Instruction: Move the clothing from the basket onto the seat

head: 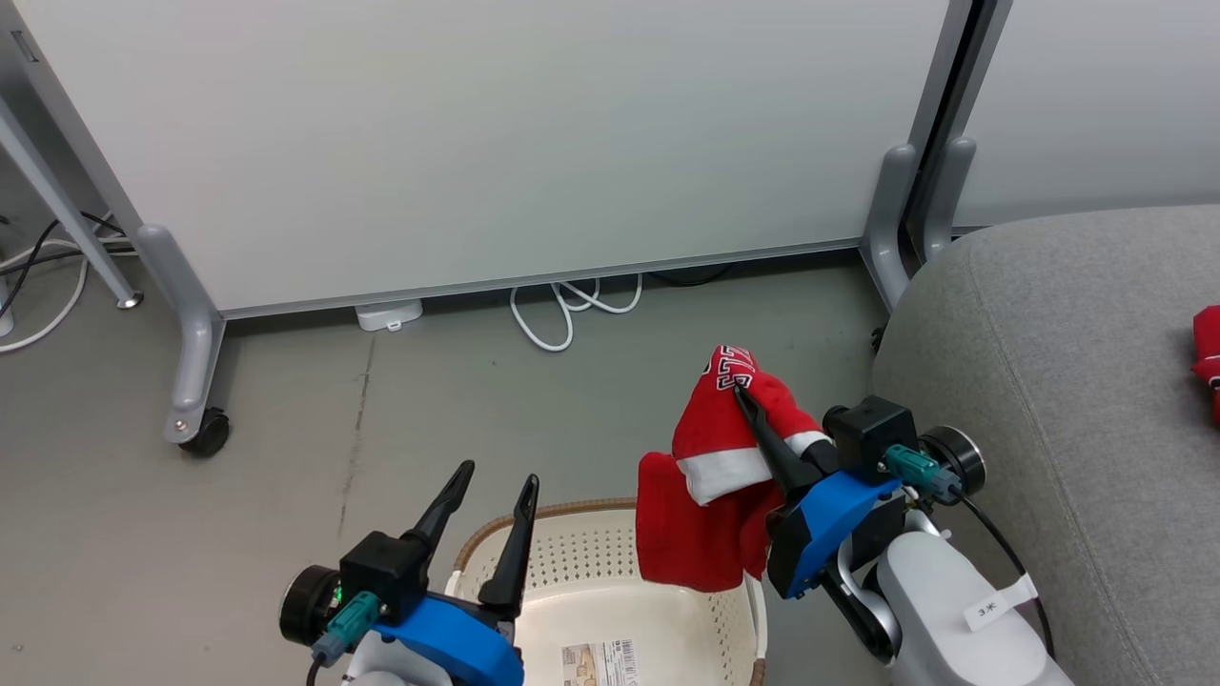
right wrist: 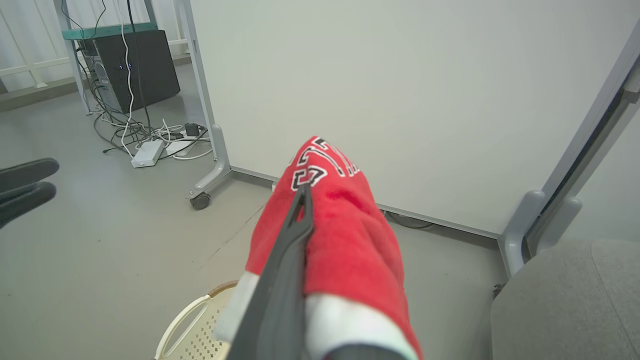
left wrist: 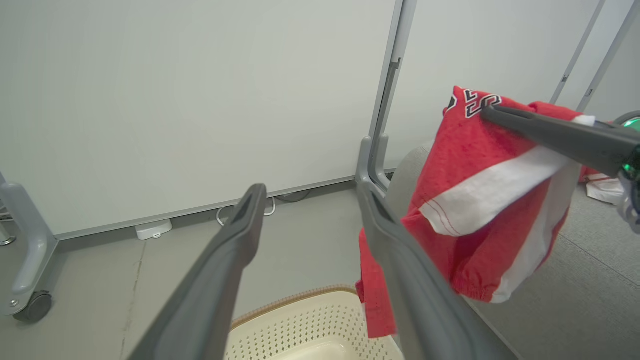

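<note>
Two claws in frame: the left claw [head: 498, 472] is spread wide with nothing between its fingers, hovering over the left rim of the basket [head: 572, 512], which stands on the grey floor [head: 286, 400] with its barcode sticker [head: 600, 662] showing on the bare bottom. Next right, the right claw [head: 742, 393] is clenched on a red garment [head: 710, 534] just below its lettering, the white trim draped by the fingers and the lower fold dangling at the basket's right rim, contact unclear. Far right is the grey seat [head: 1067, 381], with a second red garment [head: 1209, 357] lying on it at the head view's edge.
</note>
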Motion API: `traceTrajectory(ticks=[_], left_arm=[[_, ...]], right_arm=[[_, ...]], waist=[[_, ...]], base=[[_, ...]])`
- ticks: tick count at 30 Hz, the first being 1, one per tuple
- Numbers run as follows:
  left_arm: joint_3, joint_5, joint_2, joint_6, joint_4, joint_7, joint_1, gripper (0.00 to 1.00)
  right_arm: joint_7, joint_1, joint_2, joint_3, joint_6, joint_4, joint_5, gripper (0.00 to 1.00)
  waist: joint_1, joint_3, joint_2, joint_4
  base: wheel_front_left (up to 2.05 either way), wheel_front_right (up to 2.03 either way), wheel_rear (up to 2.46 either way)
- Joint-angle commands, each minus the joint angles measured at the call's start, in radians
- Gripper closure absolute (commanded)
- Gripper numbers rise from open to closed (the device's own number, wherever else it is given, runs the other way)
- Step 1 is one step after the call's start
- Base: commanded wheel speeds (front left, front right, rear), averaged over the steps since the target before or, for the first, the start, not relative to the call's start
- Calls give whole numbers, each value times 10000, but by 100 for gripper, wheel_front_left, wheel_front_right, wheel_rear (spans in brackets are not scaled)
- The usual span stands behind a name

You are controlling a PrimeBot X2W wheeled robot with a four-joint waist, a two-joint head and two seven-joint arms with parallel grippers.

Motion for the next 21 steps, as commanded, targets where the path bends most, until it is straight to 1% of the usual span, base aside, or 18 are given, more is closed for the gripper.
traceTrajectory(ticks=[1,6,11,15,21], left_arm=[[41,57,-26,-85,29,-28,121,0],[-35,-4,-40,-85,17,-26,139,0],[5,-36,42,-86,-44,-26,27,0],[14,-26,88,-87,-89,-26,-55,0],[15,49,136,-88,-201,-26,-161,0]], right_arm=[[-19,72,-31,-36,1,-59,10,100],[11,52,-46,-41,1,-120,27,100],[17,15,-54,-74,1,-210,-22,100],[10,-45,-66,-115,1,-265,-55,100],[-22,-119,-53,-178,1,-326,-75,100]], waist=[[0,1,0,-25],[0,41,0,-244],[0,169,0,-698],[0,301,0,-1233],[0,489,0,-2266]], base=[[0,0,0],[0,0,0],[0,0,0],[0,0,0],[0,0,0]])
